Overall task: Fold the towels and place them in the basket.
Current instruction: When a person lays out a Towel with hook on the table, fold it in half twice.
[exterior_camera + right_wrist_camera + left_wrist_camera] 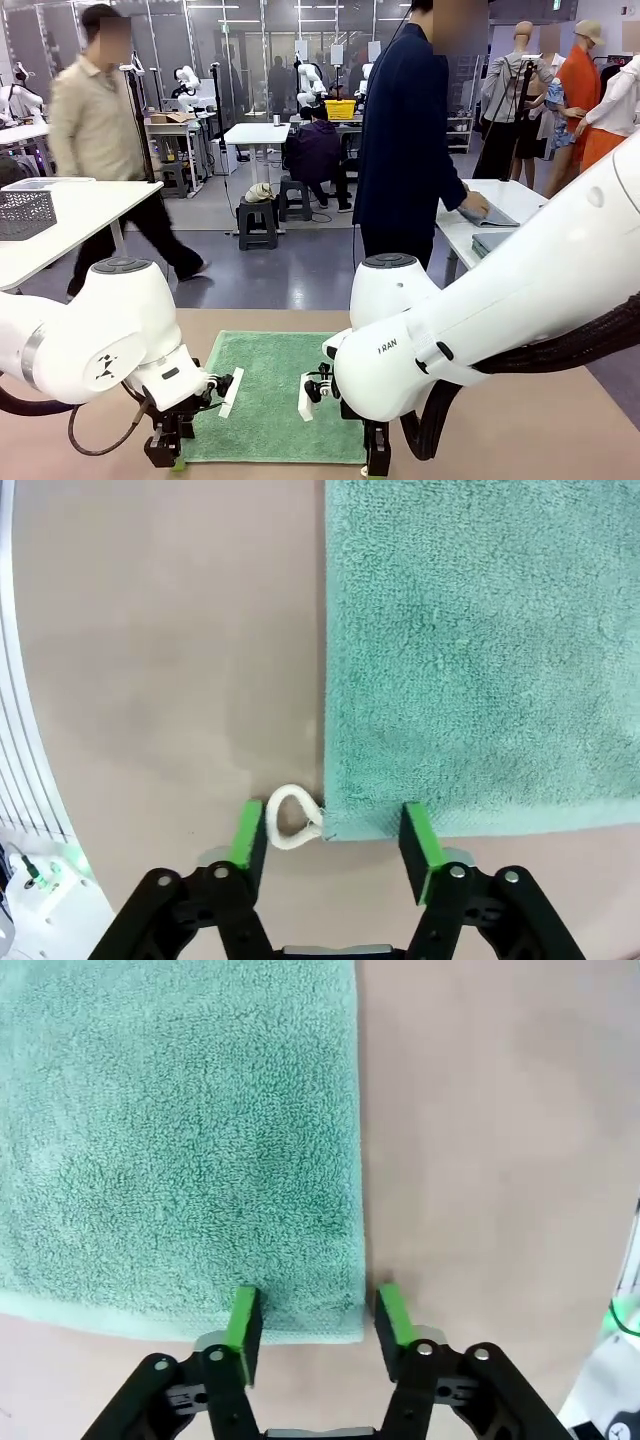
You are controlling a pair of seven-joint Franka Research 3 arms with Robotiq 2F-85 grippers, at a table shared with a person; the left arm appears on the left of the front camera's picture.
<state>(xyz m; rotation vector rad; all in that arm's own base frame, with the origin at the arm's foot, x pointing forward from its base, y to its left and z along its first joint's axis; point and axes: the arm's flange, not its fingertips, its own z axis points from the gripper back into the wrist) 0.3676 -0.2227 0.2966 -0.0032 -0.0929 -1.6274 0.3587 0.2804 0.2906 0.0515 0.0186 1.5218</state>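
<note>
**While both end effectors straddle the near corners, the towel is not yet gripped**

Because the green towel (pixel 275 390) lies flat on the worktop (pixel 500 1160), there is very little cloth for the pads to catch. It sits between the two arms, spread out in a single layer. Its near edge faces the robot, and its long axis seems to run away toward the far side, though the low angle makes that hard to judge.

The left end effector (pixel 315 1310) is down at the near left corner, jaws partly open. One pad is over the hem and the other is just off the side edge, and nothing is held. The right end effector (pixel 340 830) stands the same way at the near right corner, with the white loop (pixel 290 818) lying between its pads. It holds nothing either.

The main risk is on the right. The jaws could close on the loop alone, so the corner dangles or slips free when lifted. On either side the pads could scrape the worktop and close over the thin hem without catching it. If only one corner holds, the lift would drag the towel askew and spoil the fold.
</note>
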